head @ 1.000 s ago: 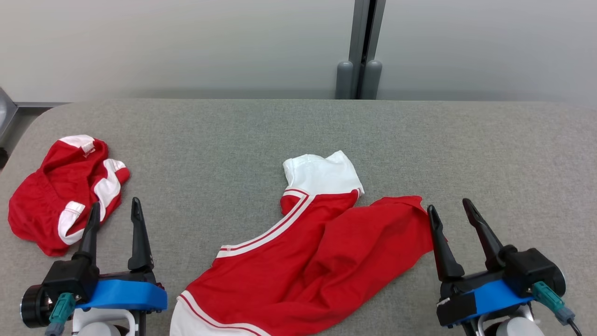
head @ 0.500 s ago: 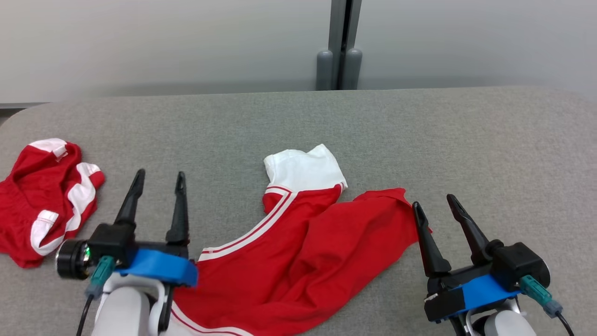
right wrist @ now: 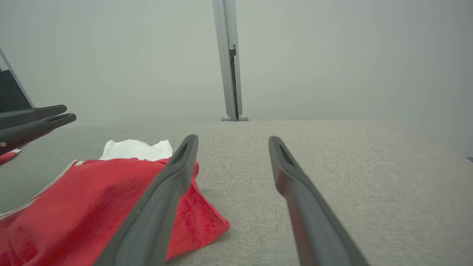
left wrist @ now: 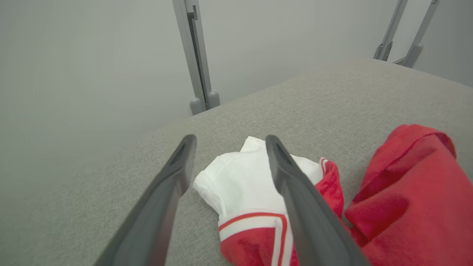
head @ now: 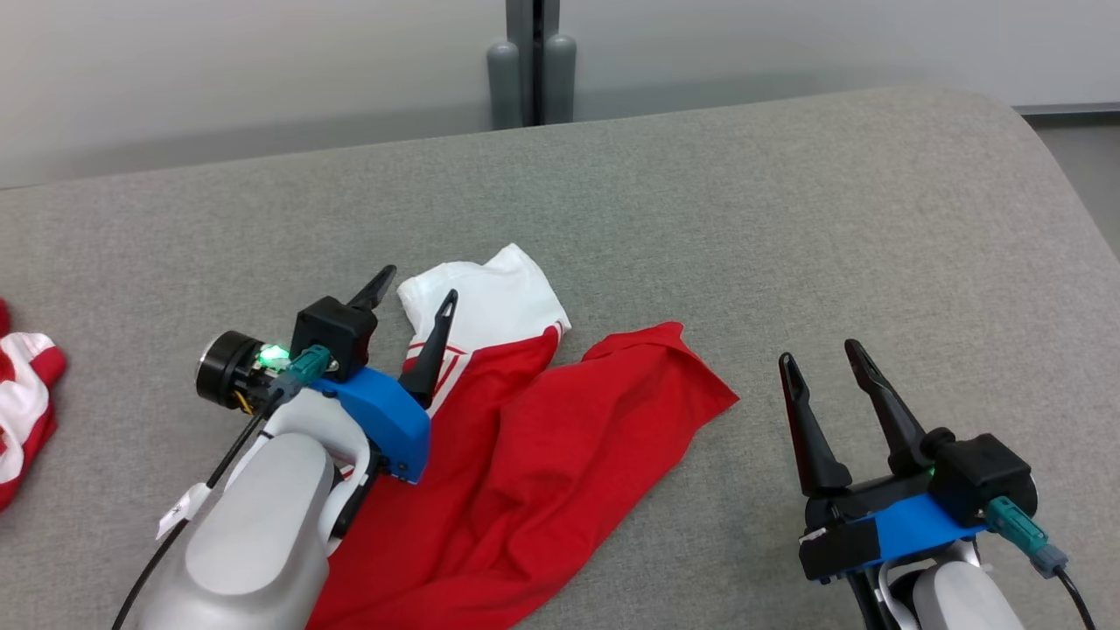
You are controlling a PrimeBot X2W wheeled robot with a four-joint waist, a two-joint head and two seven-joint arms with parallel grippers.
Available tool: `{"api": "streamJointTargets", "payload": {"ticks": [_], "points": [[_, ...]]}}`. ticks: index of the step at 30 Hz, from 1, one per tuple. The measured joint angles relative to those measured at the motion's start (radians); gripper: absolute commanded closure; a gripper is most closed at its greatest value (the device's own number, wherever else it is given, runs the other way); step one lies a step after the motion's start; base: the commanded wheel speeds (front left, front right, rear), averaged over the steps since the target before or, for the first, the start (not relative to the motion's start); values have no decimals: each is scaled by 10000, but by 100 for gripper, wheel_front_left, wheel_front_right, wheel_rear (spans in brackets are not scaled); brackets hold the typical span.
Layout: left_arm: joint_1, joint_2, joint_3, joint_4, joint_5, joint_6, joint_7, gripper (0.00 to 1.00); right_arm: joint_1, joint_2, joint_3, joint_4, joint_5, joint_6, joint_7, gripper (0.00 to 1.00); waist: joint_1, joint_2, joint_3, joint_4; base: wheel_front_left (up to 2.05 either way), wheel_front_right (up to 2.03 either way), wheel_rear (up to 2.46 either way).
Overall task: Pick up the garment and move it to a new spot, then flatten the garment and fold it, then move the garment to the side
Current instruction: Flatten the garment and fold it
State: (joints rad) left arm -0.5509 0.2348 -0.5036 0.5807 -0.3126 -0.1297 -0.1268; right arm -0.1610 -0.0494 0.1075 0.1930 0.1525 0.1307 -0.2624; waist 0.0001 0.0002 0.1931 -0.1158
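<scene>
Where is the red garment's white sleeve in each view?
Head view: white sleeve left of centre, at the left gripper fingertips.
Left wrist view: sleeve lower centre, between the two fingers.
Right wrist view: sleeve left of centre, behind the red garment.
Shared landmark: grey post at the back.

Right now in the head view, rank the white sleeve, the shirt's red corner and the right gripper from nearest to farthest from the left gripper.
1. White sleeve, right beside the left gripper fingertips.
2. Red corner, further to the right.
3. Right gripper, far right, off the shirt.
</scene>
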Motion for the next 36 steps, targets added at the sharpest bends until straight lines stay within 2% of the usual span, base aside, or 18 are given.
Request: {"api": "streamJointTargets", "payload": {"ticks": [7,11,19,20,21,25,29,36], "points": [[-266,439,-1799,608,-1108,-2,731,0,-91,-2,-174,-56,48,0,0,0,0,0,300,-349,0,0,0],[-364,696,-2418,1066,-1407,-2,1012,0,-203,0,-184,-73,46,0,-2,0,0,1,412,-432,0,0,0],[-609,397,-3526,1668,-2290,-2,1344,0,-267,0,-128,-50,79,0,0,0,0,0,460,-585,0,0,0],[-671,380,-3603,1745,-2405,-2,1348,55,-267,2,-115,-36,82,0,0,0,0,0,453,-598,0,0,0],[-739,380,-3705,1845,-2429,-2,1336,98,-267,2,-111,-23,88,0,0,0,-1,0,445,-609,0,0,0],[-1016,353,-3781,2336,-2652,-2,1051,100,-267,0,-115,8,92,0,0,0,-1,-2,403,-629,0,0,0],[-1701,468,-3083,2548,-2957,23,-90,100,-267,0,-219,-2,92,0,-2,0,-1,-2,385,-551,0,0,0],[-2555,1312,-1714,2897,-3505,412,-1172,100,-367,2,-332,-6,36,0,0,0,0,-2,412,-549,0,0,0]]}}
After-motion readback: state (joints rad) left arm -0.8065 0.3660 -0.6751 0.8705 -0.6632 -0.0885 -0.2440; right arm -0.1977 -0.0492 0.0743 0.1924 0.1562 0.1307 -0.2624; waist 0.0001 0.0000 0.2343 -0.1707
